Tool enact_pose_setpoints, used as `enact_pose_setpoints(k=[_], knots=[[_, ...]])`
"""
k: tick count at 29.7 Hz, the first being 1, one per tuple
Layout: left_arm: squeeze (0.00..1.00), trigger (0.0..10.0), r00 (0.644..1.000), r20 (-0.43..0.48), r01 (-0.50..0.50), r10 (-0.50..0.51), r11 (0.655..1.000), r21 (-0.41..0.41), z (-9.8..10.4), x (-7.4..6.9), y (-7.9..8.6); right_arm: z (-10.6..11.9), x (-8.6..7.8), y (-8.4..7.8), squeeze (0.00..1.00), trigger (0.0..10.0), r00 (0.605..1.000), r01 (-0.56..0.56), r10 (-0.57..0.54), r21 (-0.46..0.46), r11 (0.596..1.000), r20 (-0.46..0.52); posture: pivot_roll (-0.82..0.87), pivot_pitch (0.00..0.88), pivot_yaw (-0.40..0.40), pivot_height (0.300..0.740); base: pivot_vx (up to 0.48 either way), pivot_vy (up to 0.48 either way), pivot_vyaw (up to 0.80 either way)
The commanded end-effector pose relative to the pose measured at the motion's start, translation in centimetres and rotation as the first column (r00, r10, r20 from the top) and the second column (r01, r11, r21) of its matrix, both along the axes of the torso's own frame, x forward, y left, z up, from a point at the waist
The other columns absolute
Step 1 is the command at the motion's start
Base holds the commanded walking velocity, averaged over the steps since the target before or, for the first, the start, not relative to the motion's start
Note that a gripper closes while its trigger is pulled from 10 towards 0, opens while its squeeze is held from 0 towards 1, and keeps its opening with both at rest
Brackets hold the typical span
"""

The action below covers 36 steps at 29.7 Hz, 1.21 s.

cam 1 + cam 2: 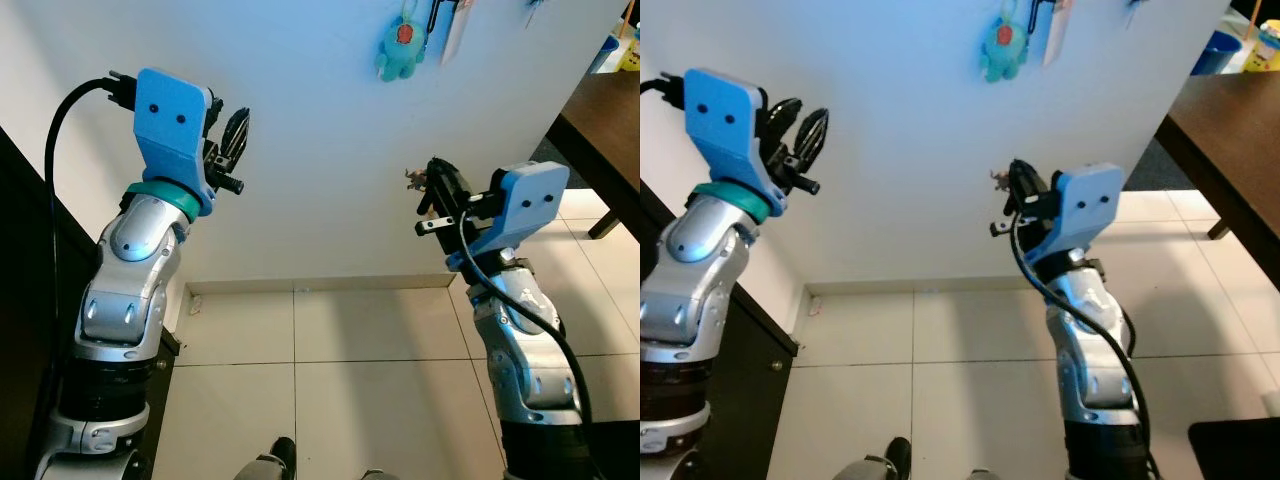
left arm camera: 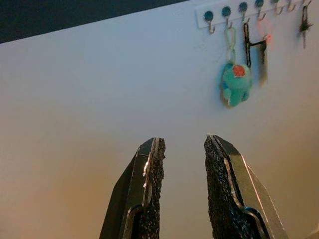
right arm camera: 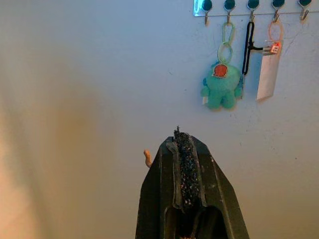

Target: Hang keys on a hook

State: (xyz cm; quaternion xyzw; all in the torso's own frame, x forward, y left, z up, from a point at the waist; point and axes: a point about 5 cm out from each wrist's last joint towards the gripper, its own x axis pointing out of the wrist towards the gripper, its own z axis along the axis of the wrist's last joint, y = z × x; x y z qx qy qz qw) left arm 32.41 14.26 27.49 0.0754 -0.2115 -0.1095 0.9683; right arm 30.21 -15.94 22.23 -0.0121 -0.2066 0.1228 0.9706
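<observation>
**Keys pinched in my right gripper, below the hook rail**

Here I see my right gripper [image 1: 432, 178] raised toward the pale wall [image 1: 320, 150], its black fingers pressed together on a small metal bunch of keys [image 1: 412, 177]; just a jagged, brass-coloured bit pokes out beside the tips. My left gripper [image 1: 234, 135] is lifted too, fingers parted with nothing between them. High on the wall sits a white rail of teal-capped hooks [image 3: 249, 6], carrying a teal plush keychain [image 3: 220, 85], a black carabiner [image 3: 247, 47] and a pale tag [image 3: 267, 69].

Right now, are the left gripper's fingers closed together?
No, the left gripper has a clear gap between its two black fingers, with bare wall showing through.
</observation>
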Motion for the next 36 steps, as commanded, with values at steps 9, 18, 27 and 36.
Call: enact_pose_setpoints(k=[9,18,27,36], knots=[[0.00,10.0,1.000,0.008,0.029,-0.028,0.999,-0.014,0.7,0.2,-0.1,0.0,-0.1,0.7,0.00,10.0,1.000,-0.031,0.031,0.014,0.999,-0.003,-0.06,0.018,0.152,0.740,0.000,0.000,0.00],[0.00,10.0,0.999,0.006,0.032,-0.032,0.999,-0.010,0.6,0.0,-0.2,0.1,0.0,1.0,0.00,10.0,0.999,-0.035,0.036,0.021,0.999,-0.002,-0.05,0.018,0.149,0.740,0.000,0.000,0.00],[0.00,10.0,0.999,0.014,0.038,-0.038,0.999,-0.009,1.0,0.3,-0.3,0.0,0.2,1.5,0.00,10.0,0.999,-0.040,0.040,0.027,0.999,-0.001,-0.05,0.018,0.164,0.740,0.000,0.000,0.00],[0.00,10.0,0.999,0.008,0.043,-0.043,0.999,0.012,0.9,0.4,-0.3,0.1,0.3,1.6,0.00,10.0,1.000,-0.020,0.020,0.034,0.999,0.013,-0.05,0.005,0.173,0.740,0.000,0.000,0.00]])
